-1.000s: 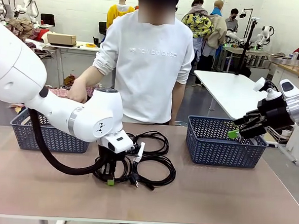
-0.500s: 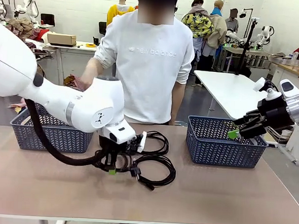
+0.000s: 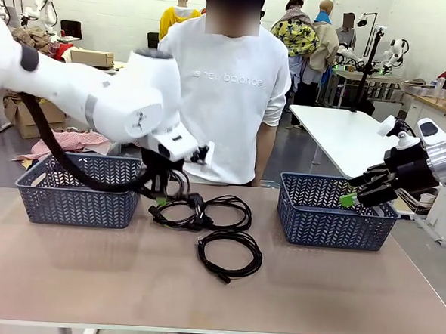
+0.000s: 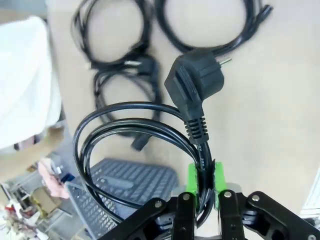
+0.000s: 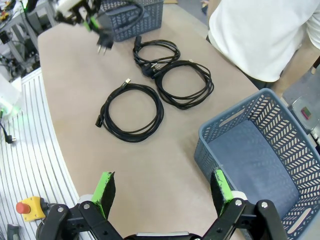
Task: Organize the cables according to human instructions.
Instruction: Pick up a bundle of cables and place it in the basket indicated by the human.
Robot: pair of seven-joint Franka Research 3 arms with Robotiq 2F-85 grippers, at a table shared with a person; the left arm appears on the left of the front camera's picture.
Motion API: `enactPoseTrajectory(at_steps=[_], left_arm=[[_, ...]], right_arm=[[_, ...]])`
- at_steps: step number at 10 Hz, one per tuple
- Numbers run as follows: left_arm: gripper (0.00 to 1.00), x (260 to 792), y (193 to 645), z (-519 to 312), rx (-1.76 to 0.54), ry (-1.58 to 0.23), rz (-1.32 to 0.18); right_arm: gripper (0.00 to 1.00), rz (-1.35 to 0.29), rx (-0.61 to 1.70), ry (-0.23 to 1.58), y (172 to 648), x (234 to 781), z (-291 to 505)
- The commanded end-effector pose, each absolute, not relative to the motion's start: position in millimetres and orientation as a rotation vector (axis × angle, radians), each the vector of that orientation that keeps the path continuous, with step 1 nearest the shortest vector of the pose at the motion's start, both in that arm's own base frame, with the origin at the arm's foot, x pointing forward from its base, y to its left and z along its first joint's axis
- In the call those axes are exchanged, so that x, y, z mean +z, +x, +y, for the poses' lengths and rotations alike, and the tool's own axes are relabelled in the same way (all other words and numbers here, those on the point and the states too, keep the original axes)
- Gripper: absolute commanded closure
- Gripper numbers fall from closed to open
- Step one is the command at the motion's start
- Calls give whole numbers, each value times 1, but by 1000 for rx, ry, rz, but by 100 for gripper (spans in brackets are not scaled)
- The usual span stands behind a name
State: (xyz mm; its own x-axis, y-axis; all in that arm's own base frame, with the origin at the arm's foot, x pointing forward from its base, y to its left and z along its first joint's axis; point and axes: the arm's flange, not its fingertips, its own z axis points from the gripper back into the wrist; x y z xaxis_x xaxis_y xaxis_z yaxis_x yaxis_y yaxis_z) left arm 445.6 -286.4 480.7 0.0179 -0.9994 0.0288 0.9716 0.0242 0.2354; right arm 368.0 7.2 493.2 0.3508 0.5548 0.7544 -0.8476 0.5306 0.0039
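Blue-grey plastic left basket (image 3: 77, 203): stands at the far left of the table (image 3: 314, 294). Risk: its lattice wall and rim can catch a trailing loop or a plug.

Left claw (image 4: 202, 175): clenched on the held cable (image 4: 125, 145), green pads pinching a few strands just below the plug (image 4: 195, 85). It hovers above the table, just beside the left basket's right end, and the rest of the coil hangs loose beneath. Risk: with only some strands pinched, the coil may unwind in transit, droop and snag the rim. The free plug may swing and hook on the wall.

Three cables (image 3: 229, 254): coiled flat at the table's middle, two overlapping toward the far edge, one apart and nearer the robot. In the front view the held cable's lowest loop hangs close over the far pair; whether it touches them cannot be told. Risk: a caught loop would drag them along.

Person (image 3: 227, 99): stands at the far side, behind the cables. Risk: which basket is wanted cannot be read here, so a wrong drop would mean re-sorting.

Right basket (image 3: 333, 219): at the far right of the table.

Right claw (image 5: 164, 187): released, jaws wide, grasping nothing, near the right basket and well apart from the cables. Risk: slight, unless both arms reach for the middle together.
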Motion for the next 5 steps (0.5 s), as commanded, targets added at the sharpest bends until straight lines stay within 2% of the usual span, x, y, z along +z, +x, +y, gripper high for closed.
enactPoseTrajectory(at_steps=[1,5], left_arm=[[100,504,462,-257,-1496,199,-231],[100,527,486,-159,-1372,184,-286]], right_arm=[[0,-802,964,447,371,493,7],[0,-802,964,447,371,493,7]])
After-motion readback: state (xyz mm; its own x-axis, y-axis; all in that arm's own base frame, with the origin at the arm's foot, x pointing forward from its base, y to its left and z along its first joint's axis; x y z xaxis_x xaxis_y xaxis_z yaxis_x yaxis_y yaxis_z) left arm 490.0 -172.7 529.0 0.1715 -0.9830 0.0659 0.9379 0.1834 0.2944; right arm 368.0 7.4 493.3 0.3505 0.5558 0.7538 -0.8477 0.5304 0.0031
